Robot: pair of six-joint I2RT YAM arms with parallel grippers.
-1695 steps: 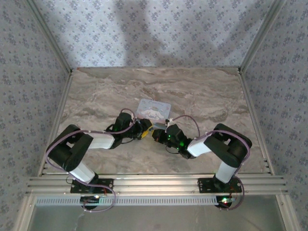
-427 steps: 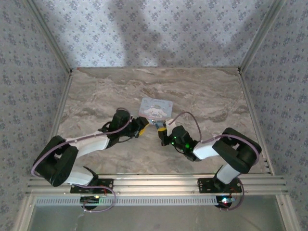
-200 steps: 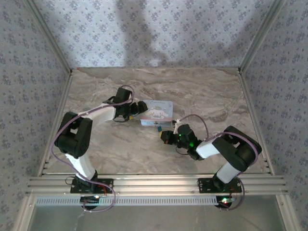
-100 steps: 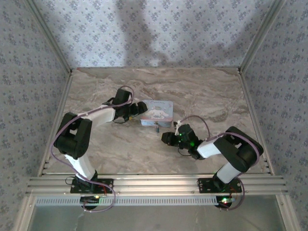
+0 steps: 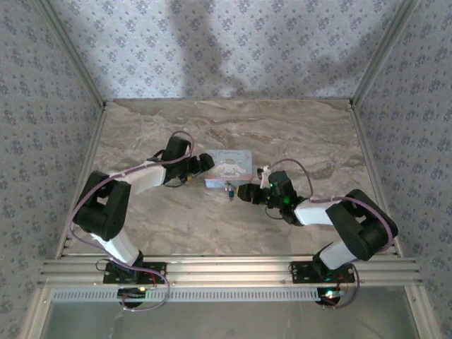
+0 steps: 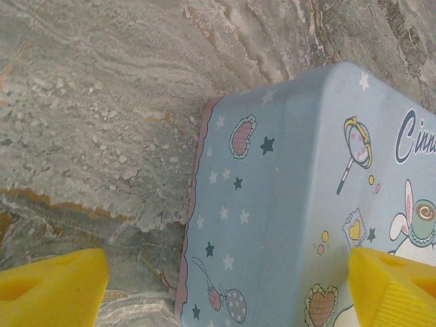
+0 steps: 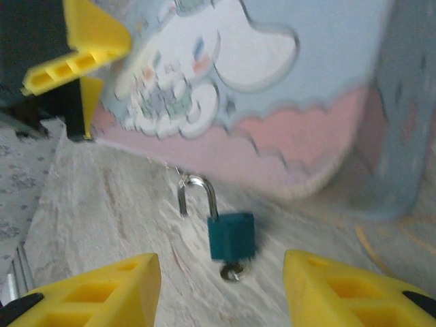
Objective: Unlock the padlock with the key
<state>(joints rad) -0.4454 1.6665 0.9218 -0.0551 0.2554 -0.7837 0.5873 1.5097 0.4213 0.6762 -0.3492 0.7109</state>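
Note:
The tiny blue padlock [image 7: 231,235] hangs from the clasp at the front of the tin box, also visible from above [image 5: 230,189]. Its silver shackle [image 7: 199,193] has one leg out of the body. A small metal key [image 7: 234,271] sticks out of its underside. My right gripper [image 7: 221,293] is open, its yellow fingers [image 7: 102,286] on either side of the padlock and a little short of it, touching nothing; from above it sits just right of the padlock [image 5: 245,193]. My left gripper [image 6: 225,293] is open at the box's left end [image 5: 200,164], one finger [image 6: 395,286] over the lid.
The pale-blue cartoon-printed tin box [image 5: 232,166] lies flat mid-table, its side [image 7: 272,88] right behind the padlock and its lid [image 6: 293,204] under my left wrist. Patterned walls and metal rails [image 5: 226,268] enclose the marble table [image 5: 296,134].
My right gripper has gone from shut to open and shifted slightly toward the box; the padlock with the key still hangs from the box's clasp. The left arm has moved and turned.

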